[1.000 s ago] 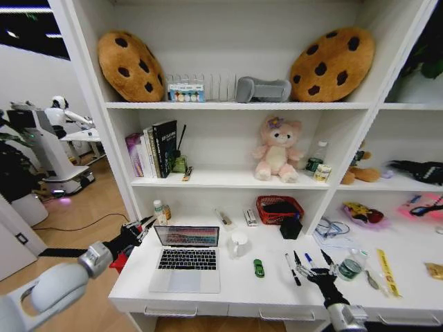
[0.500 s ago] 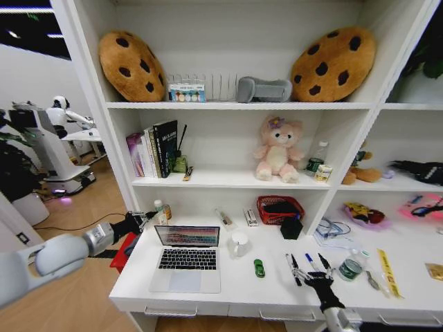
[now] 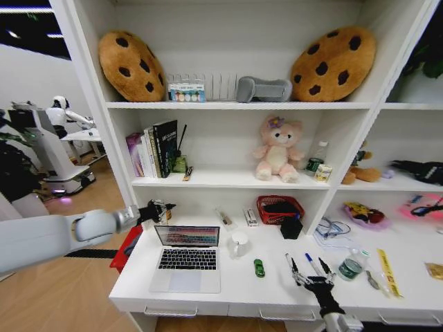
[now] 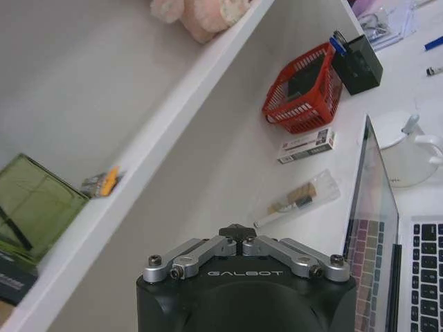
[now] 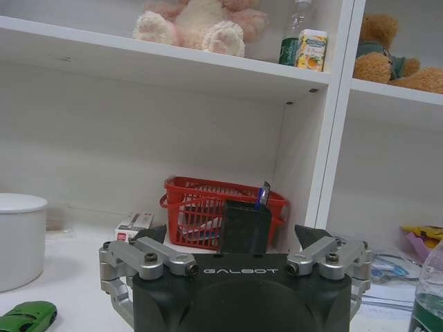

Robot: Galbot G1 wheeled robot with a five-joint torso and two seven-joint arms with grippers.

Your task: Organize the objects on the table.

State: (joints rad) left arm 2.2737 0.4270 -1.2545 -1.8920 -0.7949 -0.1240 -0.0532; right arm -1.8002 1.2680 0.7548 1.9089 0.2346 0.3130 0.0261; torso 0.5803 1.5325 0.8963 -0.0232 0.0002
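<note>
Nothing sorted yet: silver laptop (image 3: 186, 258), tiny green toy car (image 3: 259, 268) and markers (image 3: 291, 266) lie loose on the white desk (image 3: 235, 287) (right end effector (image 3: 311, 277) spread empty above markers, left end effector (image 3: 163, 207) near laptop, grip unclear).

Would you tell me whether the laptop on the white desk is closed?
No, the laptop stands open on the desk, its lit screen upright and keyboard exposed.

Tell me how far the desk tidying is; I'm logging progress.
Nothing looks put away yet. The laptop sits open, the green toy and markers lie loose on the table. The left gripper hovers by the laptop's lid, the right gripper open over the markers. Neither holds anything.
</note>
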